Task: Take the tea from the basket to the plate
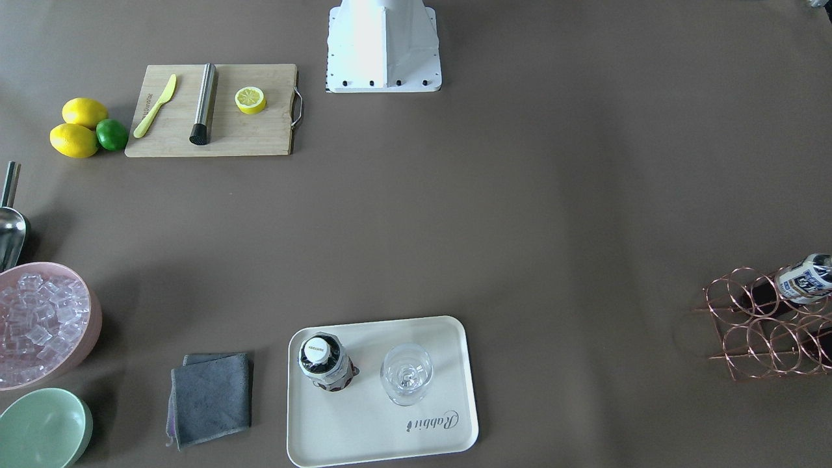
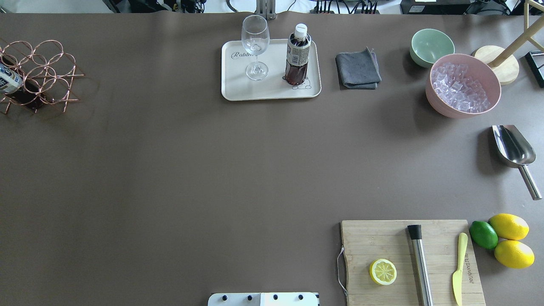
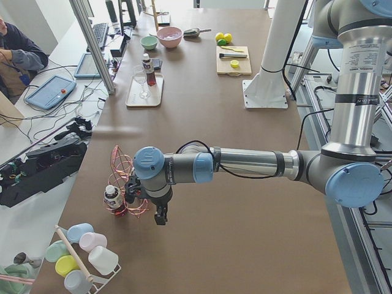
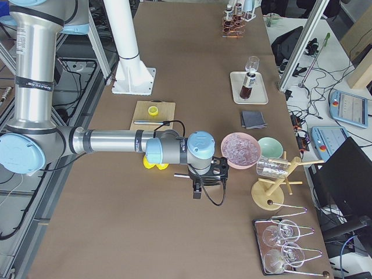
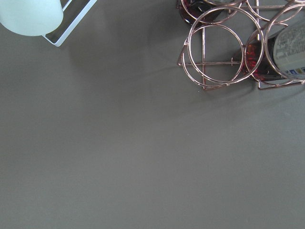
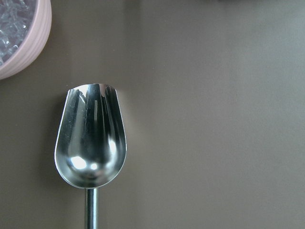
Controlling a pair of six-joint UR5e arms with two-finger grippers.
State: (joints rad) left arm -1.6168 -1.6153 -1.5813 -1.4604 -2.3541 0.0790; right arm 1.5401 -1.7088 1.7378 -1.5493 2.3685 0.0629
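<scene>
My left gripper (image 3: 160, 215) hangs well above the bare table beside the basket (image 1: 767, 325). It shows only in the side view, and its wrist camera catches no fingers, so I cannot tell whether the jaws are wide or narrow, though nothing appears to hang from it. My right gripper (image 4: 197, 190) hovers at the other end of the table over the scoop (image 6: 90, 143), next to the ice bowl (image 6: 19, 43). I cannot tell how its jaws stand either. The tea (image 1: 323, 361) stands upright on the plate (image 1: 422, 435), just beside the glass (image 1: 406, 374) and apart from it. Another bottle (image 1: 806, 278) stands upright in a ring of the basket. I judge the transfer itself done, with both arms well clear of the plate. If only one tea is wanted, what is left is to park the arms. If a second is wanted, I would lower the left gripper to the capped end of that bottle, close on its neck, draw it straight out along the ring's axis so the wire does not snag, and set it on bare plate away from the glass.
</scene>
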